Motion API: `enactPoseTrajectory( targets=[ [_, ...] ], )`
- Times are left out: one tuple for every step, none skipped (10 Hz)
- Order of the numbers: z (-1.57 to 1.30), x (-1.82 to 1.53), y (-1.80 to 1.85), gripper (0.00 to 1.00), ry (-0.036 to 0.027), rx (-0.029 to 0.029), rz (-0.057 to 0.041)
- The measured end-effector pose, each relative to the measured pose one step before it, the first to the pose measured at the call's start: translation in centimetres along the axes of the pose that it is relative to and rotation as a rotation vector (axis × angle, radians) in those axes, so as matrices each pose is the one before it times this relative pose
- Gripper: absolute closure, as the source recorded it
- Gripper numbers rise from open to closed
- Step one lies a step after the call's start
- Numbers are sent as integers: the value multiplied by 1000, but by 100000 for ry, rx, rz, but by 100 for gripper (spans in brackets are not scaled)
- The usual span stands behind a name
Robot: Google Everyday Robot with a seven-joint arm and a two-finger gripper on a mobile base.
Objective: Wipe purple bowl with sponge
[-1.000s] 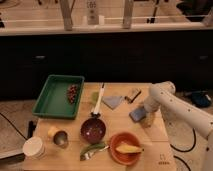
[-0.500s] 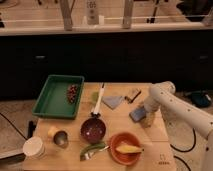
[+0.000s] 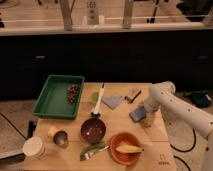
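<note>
The purple bowl [image 3: 93, 131] stands at the front middle of the wooden table, dark and glossy inside. The sponge [image 3: 136, 115], a small blue-grey block, lies to the right of the bowl near the table's right edge. My gripper [image 3: 145, 119] reaches in from the right on its white arm and is down at the sponge's right side, against or right next to it. The orange-red bowl [image 3: 124, 148] with a yellow thing in it stands in front of the sponge, to the right of the purple bowl.
A green tray [image 3: 56, 95] holding dark grapes is at the back left. A pale blue cloth [image 3: 112, 102], a white-handled brush [image 3: 99, 100] and a small dark object [image 3: 133, 94] lie behind the bowl. A metal cup [image 3: 60, 138], a white cup [image 3: 34, 148] and a green item [image 3: 93, 150] sit at the front left.
</note>
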Motion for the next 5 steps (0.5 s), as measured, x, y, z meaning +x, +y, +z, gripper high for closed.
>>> enactPoseTrajectory(
  targets=[
    [1, 5, 4, 20, 6, -4, 2],
    [-22, 5, 5, 22, 14, -8, -1],
    [-4, 0, 10, 30, -10, -23, 4],
    [-2, 2, 7, 38, 2, -26, -37],
    [-7, -1, 5, 48, 0, -28, 50]
  ],
)
